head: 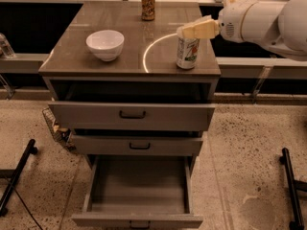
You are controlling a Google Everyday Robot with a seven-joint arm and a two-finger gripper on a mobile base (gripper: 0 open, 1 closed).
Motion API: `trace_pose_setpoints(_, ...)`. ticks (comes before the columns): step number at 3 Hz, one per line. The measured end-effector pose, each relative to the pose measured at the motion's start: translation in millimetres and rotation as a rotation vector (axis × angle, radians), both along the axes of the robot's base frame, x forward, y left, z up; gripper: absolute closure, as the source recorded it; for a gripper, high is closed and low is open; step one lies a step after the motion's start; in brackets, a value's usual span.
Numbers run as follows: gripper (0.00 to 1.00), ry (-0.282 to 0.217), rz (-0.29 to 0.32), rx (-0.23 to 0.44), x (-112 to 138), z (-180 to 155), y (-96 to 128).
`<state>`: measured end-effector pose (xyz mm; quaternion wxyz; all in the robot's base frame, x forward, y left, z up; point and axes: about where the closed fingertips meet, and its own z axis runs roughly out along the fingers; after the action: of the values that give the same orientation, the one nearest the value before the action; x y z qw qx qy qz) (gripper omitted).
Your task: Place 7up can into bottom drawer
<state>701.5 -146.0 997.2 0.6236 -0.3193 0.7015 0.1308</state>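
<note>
Underfoot, floor (240, 176): pale speckled stone; black stand legs (290, 186) lie on it at the far right, and another at the far left.
Cabinet (129, 66): grey-brown with a glossy top that carries a bright curved reflection; dark shelving and a pale ledge run behind it.
Arm (268, 20): white and rounded, reaching in from the right edge at the height of the cabinet top, roughly level.
Bottom drawer (139, 183): pulled far out, plain grey inside, nothing in it; its small dark handle sits at the lower edge of the view.
Top drawer (132, 115): pulled out a little, with a dark handle.
Middle drawer (139, 145): out slightly less, with the same handle.
Bowl (105, 44): white, upright on the left half of the top.
Gripper (197, 29): beige, right over the silver top of the 7up can; whether it pinches the can, I cannot tell.
7up can (187, 52): upright near the front right corner of the top (not in any drawer); green lettering and a red spot, words too small to read.
Brown-gold can (148, 5): upright at the back edge, label unreadable.
</note>
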Motion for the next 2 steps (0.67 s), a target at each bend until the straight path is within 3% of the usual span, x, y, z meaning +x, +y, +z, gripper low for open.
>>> trace_pose_setpoints(2,0.00,-0.018,0.012,-0.025,6,-26,1)
